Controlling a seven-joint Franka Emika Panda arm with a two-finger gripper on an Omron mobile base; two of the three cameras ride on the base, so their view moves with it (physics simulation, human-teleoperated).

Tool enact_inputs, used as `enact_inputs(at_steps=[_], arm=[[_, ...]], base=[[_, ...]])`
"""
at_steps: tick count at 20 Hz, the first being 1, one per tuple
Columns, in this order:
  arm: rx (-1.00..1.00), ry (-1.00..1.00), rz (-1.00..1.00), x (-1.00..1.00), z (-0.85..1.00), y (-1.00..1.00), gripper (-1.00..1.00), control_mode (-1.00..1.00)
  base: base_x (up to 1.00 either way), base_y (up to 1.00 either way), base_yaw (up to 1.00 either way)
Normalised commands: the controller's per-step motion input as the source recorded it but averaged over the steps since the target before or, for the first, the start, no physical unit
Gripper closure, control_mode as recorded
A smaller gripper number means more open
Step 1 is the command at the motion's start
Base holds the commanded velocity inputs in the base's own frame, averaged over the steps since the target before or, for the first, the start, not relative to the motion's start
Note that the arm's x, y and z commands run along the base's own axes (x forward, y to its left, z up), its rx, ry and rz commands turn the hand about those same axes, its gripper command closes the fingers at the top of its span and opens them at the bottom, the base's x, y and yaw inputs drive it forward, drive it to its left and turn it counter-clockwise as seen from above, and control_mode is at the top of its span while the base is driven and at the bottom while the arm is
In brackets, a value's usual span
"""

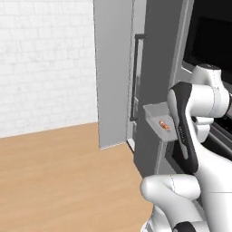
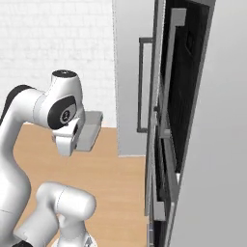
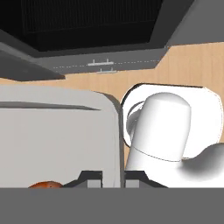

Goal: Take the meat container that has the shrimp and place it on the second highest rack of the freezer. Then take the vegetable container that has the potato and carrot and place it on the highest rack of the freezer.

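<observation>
Shrimp (image 1: pixel 164 125) tray, the meat container (image 1: pixel 156 118), is riding clamped in the gripper (image 3: pixel 106 179); freezer (image 1: pixel 115 72) racks are awaiting both trays.

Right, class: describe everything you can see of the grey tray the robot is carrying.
The meat container is a small, shallow grey rectangular tray, plastic-looking, held roughly level in mid-air beside the tall grey freezer. One small pink-red shrimp lies inside. The gripper is shut on its rim; nothing else touches it.
</observation>
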Motion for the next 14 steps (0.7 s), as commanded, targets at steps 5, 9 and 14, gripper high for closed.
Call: enact_inputs(at_steps=[5,9,14], arm=[[0.00,0.00,0.00,0.00,0.00,0.00,1.00,1.00],[0.00,0.00,0.00,0.00,0.00,0.00,1.00,1.00],[0.00,0.00,0.00,0.00,0.00,0.00,1.00,1.00]], base=[[0.98,0.14,0.01],[0.95,0.34,-0.11],[0.97,0.42,-0.11]])
